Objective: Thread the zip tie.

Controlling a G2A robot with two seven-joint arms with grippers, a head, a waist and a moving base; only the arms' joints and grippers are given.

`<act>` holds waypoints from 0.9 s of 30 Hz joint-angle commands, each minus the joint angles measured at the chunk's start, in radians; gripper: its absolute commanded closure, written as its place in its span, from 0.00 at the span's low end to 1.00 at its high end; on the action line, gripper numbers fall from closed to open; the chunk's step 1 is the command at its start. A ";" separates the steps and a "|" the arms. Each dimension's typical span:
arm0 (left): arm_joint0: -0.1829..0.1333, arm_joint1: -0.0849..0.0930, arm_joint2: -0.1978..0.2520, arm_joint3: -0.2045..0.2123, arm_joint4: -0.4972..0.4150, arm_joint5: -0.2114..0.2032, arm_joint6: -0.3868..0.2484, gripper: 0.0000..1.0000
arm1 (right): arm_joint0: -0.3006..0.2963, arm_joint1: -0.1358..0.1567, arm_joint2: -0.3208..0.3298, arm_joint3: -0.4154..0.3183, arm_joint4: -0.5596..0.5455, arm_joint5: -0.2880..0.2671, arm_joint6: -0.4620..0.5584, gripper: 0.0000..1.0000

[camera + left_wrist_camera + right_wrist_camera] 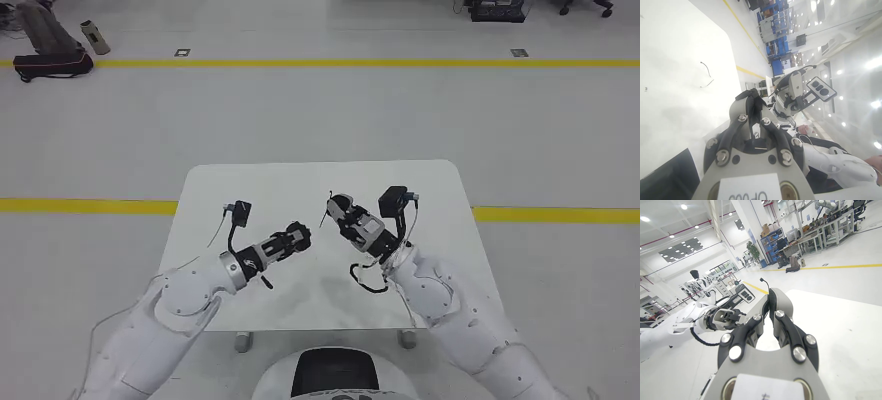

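My right gripper [770, 295] is shut on a thin black zip tie [766, 283], whose small head sticks out past the fingertips into the air. From above, that gripper [336, 208] hangs over the middle of the white table [300, 185], with the zip tie [325, 211] pointing off its tip. My left gripper [753, 94] is shut, its black pads pressed together, and I cannot tell whether anything is between them. In the top view it [299, 237] sits just left of the right gripper, a small gap apart, and the two tips face each other.
A thin dark curved strand [706, 68] shows against the white table [677, 47], with a paler one [707, 84] beside it. The table's rounded corner and the floor with its yellow line [560, 214] lie beyond. A dark bag [50, 60] rests far off on the floor.
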 commanded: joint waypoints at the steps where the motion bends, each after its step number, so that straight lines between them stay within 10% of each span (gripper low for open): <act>1: 0.006 0.002 -0.013 -0.017 0.000 0.008 0.004 1.00 | 0.008 0.008 -0.017 0.003 0.022 0.000 -0.015 1.00; 11: 0.006 0.001 -0.013 -0.017 0.003 0.007 0.009 1.00 | 0.007 0.007 -0.012 0.001 0.013 0.000 -0.033 1.00; 27: 0.028 0.014 -0.086 -0.073 -0.029 0.134 -0.064 1.00 | 0.102 0.068 -0.171 0.064 -0.040 0.000 -0.242 1.00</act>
